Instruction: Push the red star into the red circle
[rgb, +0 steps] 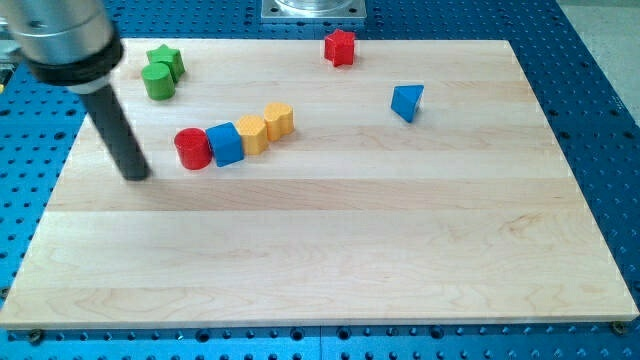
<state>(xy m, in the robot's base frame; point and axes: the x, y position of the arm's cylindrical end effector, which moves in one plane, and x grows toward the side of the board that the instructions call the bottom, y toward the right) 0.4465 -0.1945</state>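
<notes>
The red star (340, 47) sits near the view's top edge of the wooden board, right of centre-top. The red circle (192, 149), a short red cylinder, stands at the left of the board, at the left end of a row of blocks. My tip (138, 176) rests on the board just left of and slightly below the red circle, with a small gap between them. The red star is far to the right and up from my tip.
A blue cube (226, 143), a yellow block (252, 133) and another yellow block (279, 120) line up to the right of the red circle. A green star (166, 60) and green cylinder (157, 81) stand at top left. A blue triangle (406, 102) lies at the right.
</notes>
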